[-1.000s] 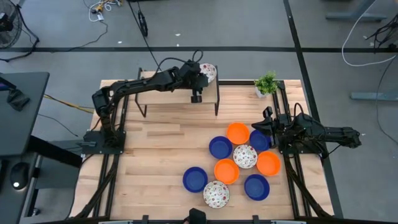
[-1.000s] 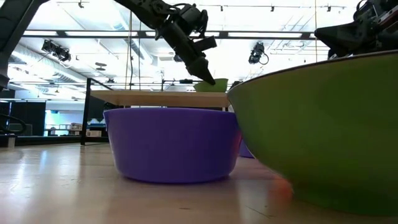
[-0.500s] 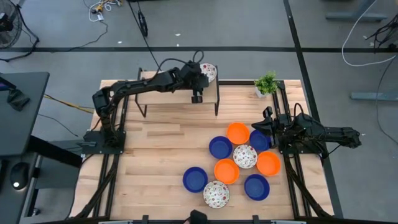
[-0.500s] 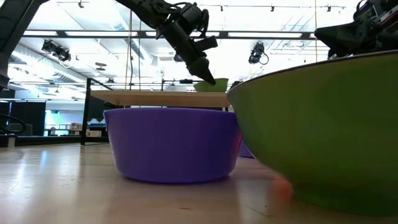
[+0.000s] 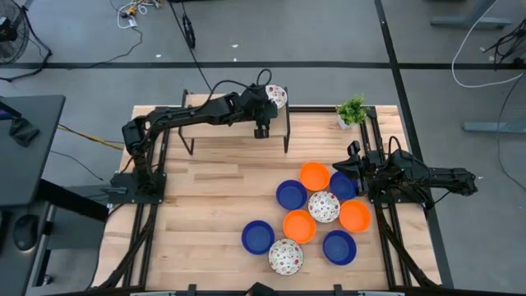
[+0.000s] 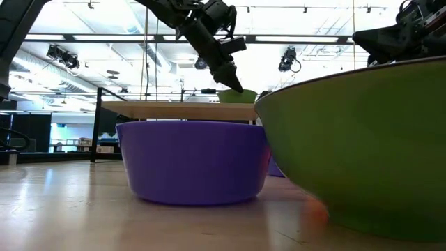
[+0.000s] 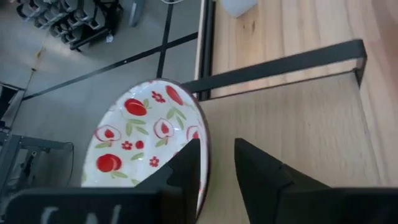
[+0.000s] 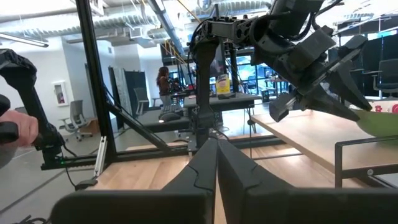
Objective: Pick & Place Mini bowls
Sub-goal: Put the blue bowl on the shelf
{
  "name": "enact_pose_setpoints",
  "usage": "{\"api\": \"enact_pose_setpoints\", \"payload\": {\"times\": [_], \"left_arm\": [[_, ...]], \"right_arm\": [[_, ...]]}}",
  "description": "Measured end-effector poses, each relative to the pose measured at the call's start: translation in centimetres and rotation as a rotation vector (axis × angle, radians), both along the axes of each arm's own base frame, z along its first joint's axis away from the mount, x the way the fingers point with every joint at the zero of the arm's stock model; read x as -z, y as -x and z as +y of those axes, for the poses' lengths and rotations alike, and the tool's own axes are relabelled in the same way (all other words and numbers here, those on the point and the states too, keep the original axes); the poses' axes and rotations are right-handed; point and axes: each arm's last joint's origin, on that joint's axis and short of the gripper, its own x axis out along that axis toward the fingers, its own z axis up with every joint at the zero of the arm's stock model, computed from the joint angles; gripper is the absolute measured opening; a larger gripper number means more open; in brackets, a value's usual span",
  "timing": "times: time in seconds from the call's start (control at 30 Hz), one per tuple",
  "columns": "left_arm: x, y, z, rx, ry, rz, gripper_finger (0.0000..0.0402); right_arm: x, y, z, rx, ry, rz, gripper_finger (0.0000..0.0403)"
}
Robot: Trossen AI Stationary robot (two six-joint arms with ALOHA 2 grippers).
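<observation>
Evidently the placing step is ending: the left gripper (image 5: pixel 262 130) sits over the far shelf (image 5: pixel 222 123), fingers (image 7: pixel 186 168) parted a little astride the rim of a speckled bowl (image 5: pixel 276 96) resting there. Next it must lift clear without nudging that bowl. Right of centre, nine bowls (image 5: pixel 313 175) wait clustered; beside them the right gripper (image 5: pixel 353 148) rests, pinched together and empty.

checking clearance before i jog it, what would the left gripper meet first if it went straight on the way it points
Probably the patterned bowl on the raised shelf: the left gripper straddles its rim, jaws parted. Depth is unclear.
</observation>
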Motion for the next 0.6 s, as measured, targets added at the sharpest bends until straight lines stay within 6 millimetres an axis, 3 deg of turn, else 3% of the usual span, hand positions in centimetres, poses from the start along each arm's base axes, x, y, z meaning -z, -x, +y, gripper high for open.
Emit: {"api": "enact_pose_setpoints", "payload": {"times": [0.17,0.3,0.47,0.6], "left_arm": [[-1.8,0.5,-1.5,-0.048,-0.064,-0.003,0.0123],[-3.9,1.7,-4.2,-0.040,-0.038,-0.014,0.0136],[-5.6,3.9,-8.0,0.014,0.178,-0.015,0.0141],[-4.6,4.4,-11.4,0.067,0.396,0.040,0.0129]], "right_arm": [[0.0,0.0,0.0,0.000,0.000,0.000,0.0018],[0.0,0.0,0.0,0.000,0.000,0.000,0.0018],[0.0,0.0,0.0,0.000,0.000,0.000,0.0018],[0.0,0.0,0.0,0.000,0.000,0.000,0.0018]]}}
